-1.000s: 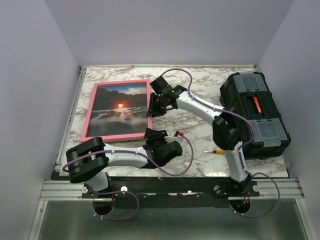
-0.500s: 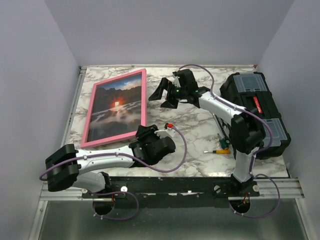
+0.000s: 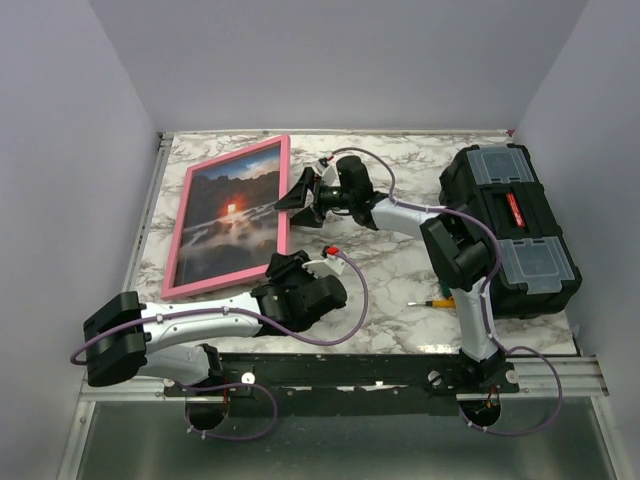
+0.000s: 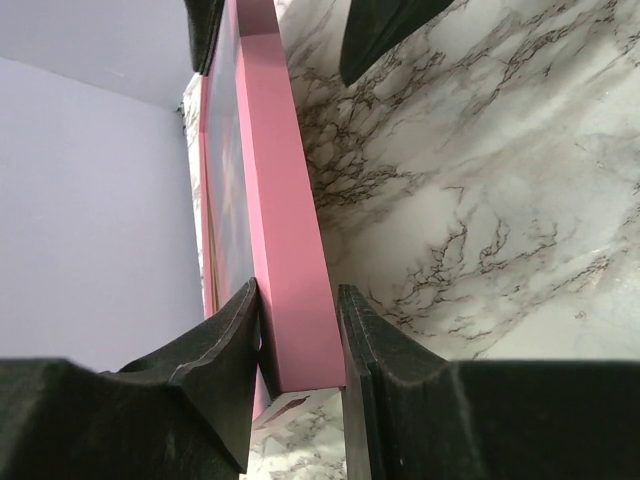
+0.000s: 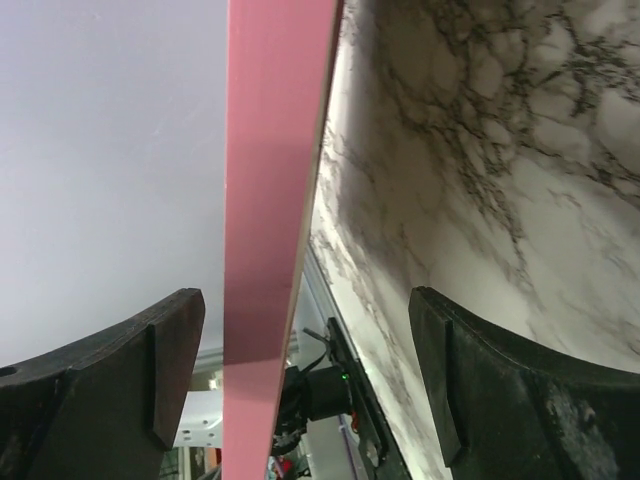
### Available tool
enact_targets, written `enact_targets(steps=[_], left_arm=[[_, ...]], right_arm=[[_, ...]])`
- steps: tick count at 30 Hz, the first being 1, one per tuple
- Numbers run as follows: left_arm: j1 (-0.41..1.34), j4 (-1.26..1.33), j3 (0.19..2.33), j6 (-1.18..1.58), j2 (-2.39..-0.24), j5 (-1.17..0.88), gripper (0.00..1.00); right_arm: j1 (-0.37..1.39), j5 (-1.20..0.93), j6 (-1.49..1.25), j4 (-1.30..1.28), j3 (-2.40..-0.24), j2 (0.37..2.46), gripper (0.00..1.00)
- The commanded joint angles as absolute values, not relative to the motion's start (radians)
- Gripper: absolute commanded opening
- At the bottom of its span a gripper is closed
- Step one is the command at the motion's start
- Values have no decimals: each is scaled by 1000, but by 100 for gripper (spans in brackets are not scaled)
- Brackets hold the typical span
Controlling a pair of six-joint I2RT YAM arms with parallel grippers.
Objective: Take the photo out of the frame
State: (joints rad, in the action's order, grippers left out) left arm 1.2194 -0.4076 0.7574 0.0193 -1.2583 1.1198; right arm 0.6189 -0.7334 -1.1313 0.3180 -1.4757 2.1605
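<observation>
A white marble-patterned table (image 3: 400, 270) with grey veins sits inside pale lilac walls (image 3: 330, 60), with a metal rail (image 3: 350, 372) along its near edge. A black toolbox (image 3: 510, 230) stands on the table's right side, lid shut, with a clear-lidded compartment (image 3: 497, 165) at each end. Just beside its near-left corner lies a small yellow-orange-handled tool (image 3: 436, 301), possibly a screwdriver.

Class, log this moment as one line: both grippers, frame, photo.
left gripper: shut on frame corner | right gripper: open, astride frame edge | frame: tilted, right side raised | photo: inside frame
</observation>
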Motion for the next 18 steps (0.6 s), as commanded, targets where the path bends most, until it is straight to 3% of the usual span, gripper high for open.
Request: enact_targets(steps=[1,9,18], left_arm=[[1224,-395,790,110,-1213,1027,9],[1240,-410,791,127,-1208,1026,10],[1258,-429,805,158,-1219,1029,12]], right_arm=[[638,-773,-1218,467,-1502,2196,87],[664,-728,-1154,350,-1586,2210,61],[675,-675,-1111,276,-1589,2183,14]])
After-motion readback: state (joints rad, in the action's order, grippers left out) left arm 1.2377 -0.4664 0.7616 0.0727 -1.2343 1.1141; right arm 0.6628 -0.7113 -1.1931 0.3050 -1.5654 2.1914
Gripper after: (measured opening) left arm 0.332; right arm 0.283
